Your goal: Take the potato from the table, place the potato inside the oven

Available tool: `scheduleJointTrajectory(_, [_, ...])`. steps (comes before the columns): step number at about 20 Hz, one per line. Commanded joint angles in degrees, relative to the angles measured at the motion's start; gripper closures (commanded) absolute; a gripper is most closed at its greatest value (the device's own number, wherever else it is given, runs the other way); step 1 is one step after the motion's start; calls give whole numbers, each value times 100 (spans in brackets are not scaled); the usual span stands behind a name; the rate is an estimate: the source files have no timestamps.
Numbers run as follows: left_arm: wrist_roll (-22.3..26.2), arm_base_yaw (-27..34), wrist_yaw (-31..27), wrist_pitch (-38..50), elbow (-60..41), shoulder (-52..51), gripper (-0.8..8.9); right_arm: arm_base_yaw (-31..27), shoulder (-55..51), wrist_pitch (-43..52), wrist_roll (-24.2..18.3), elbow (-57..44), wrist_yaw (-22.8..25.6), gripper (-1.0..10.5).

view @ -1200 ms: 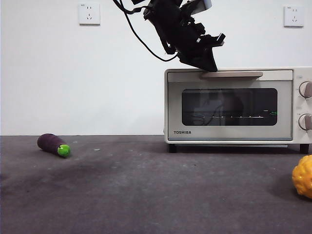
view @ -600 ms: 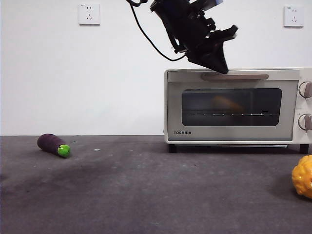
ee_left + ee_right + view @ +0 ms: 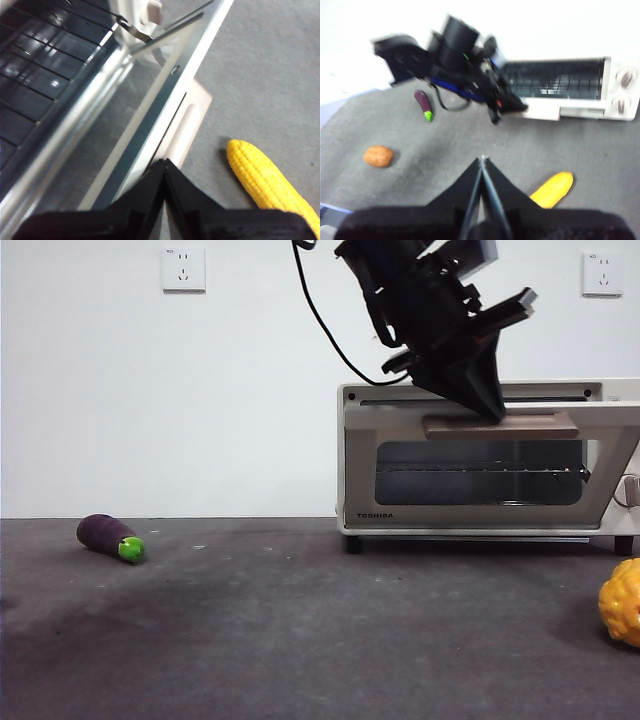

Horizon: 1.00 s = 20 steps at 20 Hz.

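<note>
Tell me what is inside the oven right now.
Through the partly opened door, the oven shows only a bare wire rack. The floor beneath the rack is mostly hidden. The potato lies on the table.

Left gripper (image 3: 487, 405) seen at oven (image 3: 480, 455) door handle (image 3: 500, 425); potato (image 3: 378, 156) apparently well apart, on table (image 3: 300, 630).

Left gripper (image 3: 487, 405): matte black throughout, its two jaws being shown as flat, angular wedges tapering to a point, beneath a blocky black wrist housing trailed by a looping black cable (image 3: 325, 335). Right gripper (image 3: 482, 161): the same black, wedge-shaped jaws are being seen, narrowing to thin tips above a broad dark base.
</note>
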Motion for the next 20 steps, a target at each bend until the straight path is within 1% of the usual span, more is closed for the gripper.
scheduleJointTrajectory(1, [-267, -28, -96, -39, -98, 179, 822, 0, -22, -116, -74, 354, -28, 946])
scheduleJointTrajectory(8, [-634, -116, -98, -155, -98, 179, 822, 0, -24, -116, 223, 957, -81, 946])
scheduleJointTrajectory(14, [-979, -149, -98, -297, -98, 258, 822, 0, -24, -118, 297, 1139, -131, 946])
scheduleJointTrajectory(17, [-1008, -188, -98, -409, -101, 275, 822, 0, -24, -118, 319, 1143, -275, 946])
scheduleJointTrajectory(20, [-1021, -251, -101, -387, -101, 275, 822, 0, -24, -120, 319, 1143, -293, 946])
